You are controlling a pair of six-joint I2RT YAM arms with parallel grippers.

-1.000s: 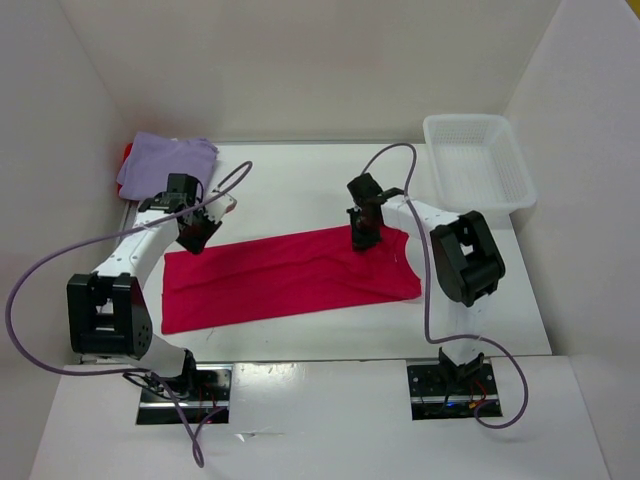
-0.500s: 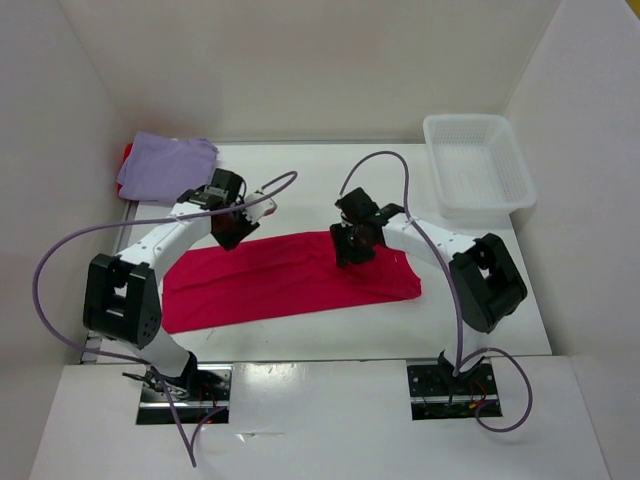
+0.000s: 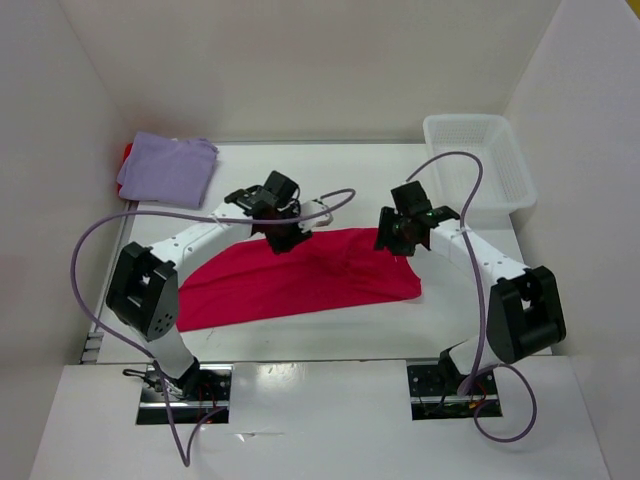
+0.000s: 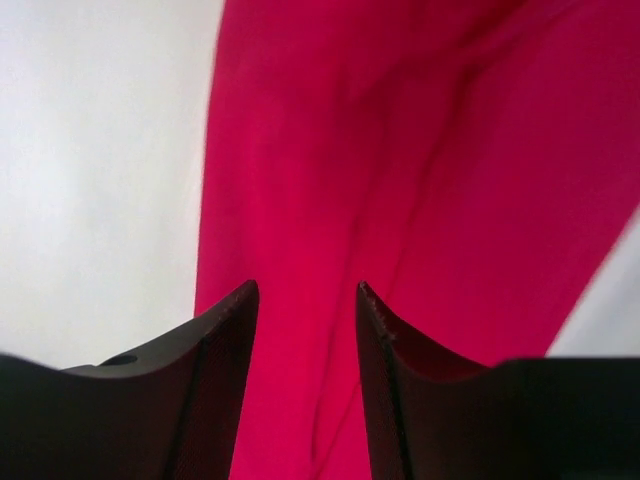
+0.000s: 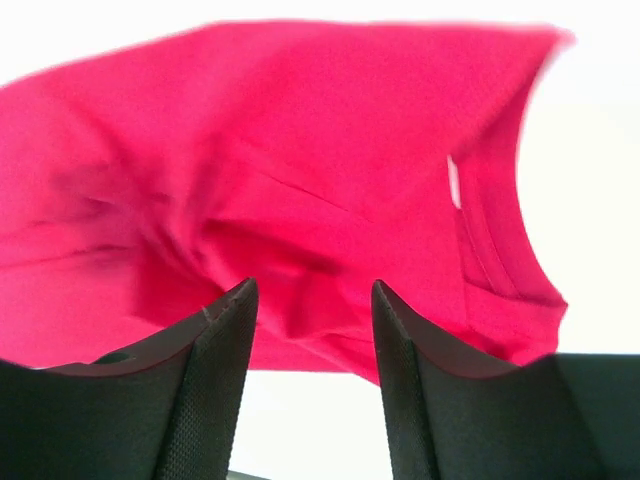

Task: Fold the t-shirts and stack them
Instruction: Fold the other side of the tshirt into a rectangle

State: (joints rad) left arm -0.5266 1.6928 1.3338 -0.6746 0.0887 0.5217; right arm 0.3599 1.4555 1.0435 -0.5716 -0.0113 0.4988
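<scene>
Since the crimson t-shirt [image 3: 300,278] lies as a long folded band across the middle, both arms reach in over its far edge, prob. for the next fold: left gripper [image 3: 281,241] w/ jaws apart, right gripper [image 3: 391,238] likewise (nothing held); lavender t-shirt [image 3: 165,168] sits folded at the far-left corner.

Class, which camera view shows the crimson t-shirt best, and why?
The top external view: almost the whole crimson t-shirt shows, a long folded band. The left wrist view gives only a close strip; the right wrist view, one rumpled end.
</scene>
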